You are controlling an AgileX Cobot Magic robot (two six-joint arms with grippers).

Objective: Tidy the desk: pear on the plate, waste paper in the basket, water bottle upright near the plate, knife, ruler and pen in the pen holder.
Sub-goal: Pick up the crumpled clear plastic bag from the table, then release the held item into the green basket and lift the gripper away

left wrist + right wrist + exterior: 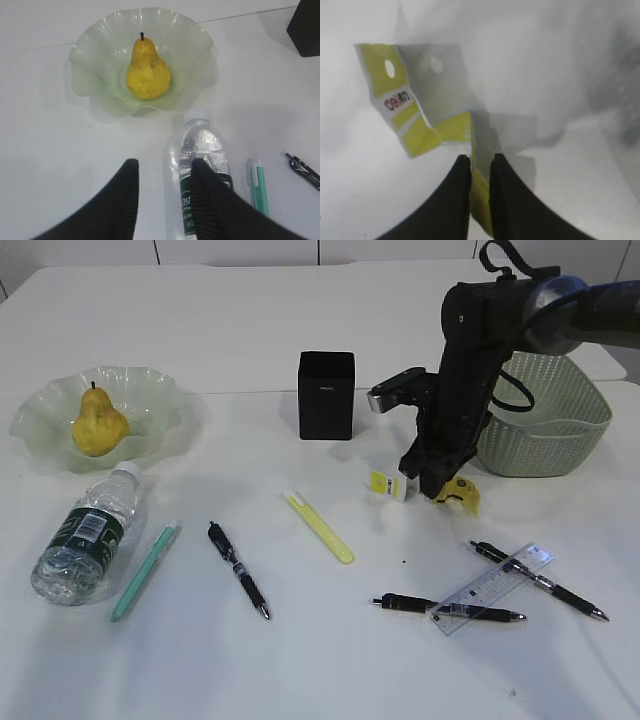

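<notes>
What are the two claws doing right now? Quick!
Left claw: open, holding nothing, clear of the bottle.
Right claw: shut on the paper.

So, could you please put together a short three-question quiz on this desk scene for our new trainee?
1. True or false: the pear already sits on the plate.
2. What is the right gripper pinching? A) the ruler B) the waste paper C) a pen
3. How does the water bottle lie, and which gripper is next to it?

Key:
1. True.
2. B.
3. On its side near the plate; the left gripper, with one finger over the bottle.
</notes>
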